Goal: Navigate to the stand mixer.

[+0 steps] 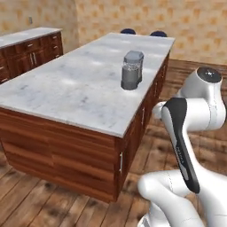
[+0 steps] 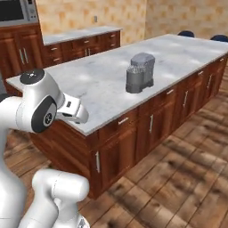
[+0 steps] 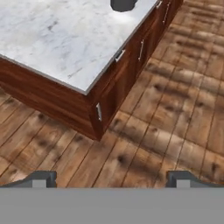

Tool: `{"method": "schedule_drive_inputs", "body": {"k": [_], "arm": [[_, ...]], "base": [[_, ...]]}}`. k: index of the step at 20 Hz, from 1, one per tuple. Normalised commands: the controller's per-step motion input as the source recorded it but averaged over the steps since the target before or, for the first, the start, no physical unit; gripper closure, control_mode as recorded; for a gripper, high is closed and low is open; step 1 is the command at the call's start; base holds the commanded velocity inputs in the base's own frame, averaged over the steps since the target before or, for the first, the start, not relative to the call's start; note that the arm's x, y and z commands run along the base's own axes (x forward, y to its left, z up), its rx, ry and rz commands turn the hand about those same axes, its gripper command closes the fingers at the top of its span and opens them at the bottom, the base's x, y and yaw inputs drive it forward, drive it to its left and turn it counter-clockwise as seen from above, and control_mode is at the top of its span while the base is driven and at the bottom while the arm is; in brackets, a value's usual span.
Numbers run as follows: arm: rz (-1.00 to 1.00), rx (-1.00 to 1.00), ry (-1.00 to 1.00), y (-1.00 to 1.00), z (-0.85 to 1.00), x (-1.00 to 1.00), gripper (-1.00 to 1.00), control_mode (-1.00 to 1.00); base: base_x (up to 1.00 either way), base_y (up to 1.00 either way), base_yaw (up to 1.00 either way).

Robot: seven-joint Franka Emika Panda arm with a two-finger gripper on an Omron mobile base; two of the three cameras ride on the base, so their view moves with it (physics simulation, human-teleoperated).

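Observation:
The stand mixer [image 1: 132, 70] is a small grey appliance with a rounded boxy head and a ribbed bowl. It stands on the marble island counter [image 1: 62, 88], close to the island's right-hand long edge. From the other side, the stand mixer [image 2: 140, 72] sits about mid-length along the island counter [image 2: 98, 78]. In the hand view only the dark base of the stand mixer [image 3: 123, 4] shows, at the top edge. My gripper [image 3: 113, 179] is open and holds nothing. It hangs over the wooden floor off the island's near corner, well short of the mixer.
The island's near corner [image 3: 89, 94] with its brown cabinet doors lies just ahead of the arm. A second counter [image 2: 75, 35] runs along the back wall, with a microwave [image 2: 15, 11] in a tall cabinet at its left end. Blue stools [image 1: 127, 31] stand at the island's far end. Open wooden floor [image 2: 178, 169] runs along the island's right side.

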Motion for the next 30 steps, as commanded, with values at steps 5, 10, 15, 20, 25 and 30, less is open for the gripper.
{"method": "schedule_drive_inputs", "body": {"k": [5,10,15,20,25,30], "arm": [[0.0,0.0,0.0,0.0,0.0,0.0,-1.0,1.0],[0.0,0.0,0.0,0.0,0.0,0.0,-1.0,1.0],[0.0,0.0,0.0,0.0,0.0,0.0,-1.0,1.0],[0.0,0.0,0.0,0.0,0.0,0.0,-1.0,1.0],[0.0,0.0,0.0,0.0,0.0,0.0,-1.0,1.0],[0.0,0.0,0.0,0.0,0.0,0.0,-1.0,1.0]], "base": [[0.24,-1.0,0.61],[0.16,-0.97,0.64],[0.12,-0.99,0.62],[0.01,-1.0,0.55],[0.0,-1.0,0.5],[0.0,-1.0,0.42]]}}
